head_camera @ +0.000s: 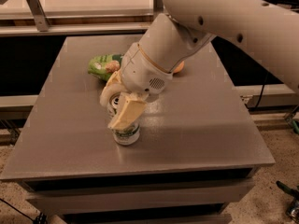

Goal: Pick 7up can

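The 7up can (126, 134), white and green with a silver top, stands upright on the grey table (201, 125), left of the middle. My gripper (119, 102) comes down on it from the upper right. One cream finger (127, 114) lies across the can's front and the other finger (109, 90) sits behind it. The fingers press on the can from both sides. Most of the can's upper half is hidden by the front finger.
A crinkly green snack bag (103, 65) lies just behind the gripper on the table. An orange object (179, 68) peeks out from behind my arm. My large white arm (224, 22) spans the upper right. The table's front edge is close below the can.
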Robot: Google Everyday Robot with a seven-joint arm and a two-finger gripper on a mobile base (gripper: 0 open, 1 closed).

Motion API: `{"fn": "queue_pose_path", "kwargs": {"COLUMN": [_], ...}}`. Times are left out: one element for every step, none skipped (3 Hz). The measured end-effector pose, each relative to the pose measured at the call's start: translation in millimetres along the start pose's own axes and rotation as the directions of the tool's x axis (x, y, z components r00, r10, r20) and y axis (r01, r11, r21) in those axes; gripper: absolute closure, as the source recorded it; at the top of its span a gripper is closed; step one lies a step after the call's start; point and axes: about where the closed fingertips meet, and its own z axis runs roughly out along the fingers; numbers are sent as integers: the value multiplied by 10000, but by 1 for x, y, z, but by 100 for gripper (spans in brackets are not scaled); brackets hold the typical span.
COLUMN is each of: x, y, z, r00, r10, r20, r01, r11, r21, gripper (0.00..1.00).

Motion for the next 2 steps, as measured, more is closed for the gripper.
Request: {"fn": "queue_pose_path", "kwargs": {"x": [-6,-10], "y": [-6,-9], "z": [-45,-51], "r00": [9992,9987], "r10": [-332,-441], "r20": [231,263], "r01": [311,412], "r11": [9956,9937], "r21": [884,1041], "gripper": [100,100]}}
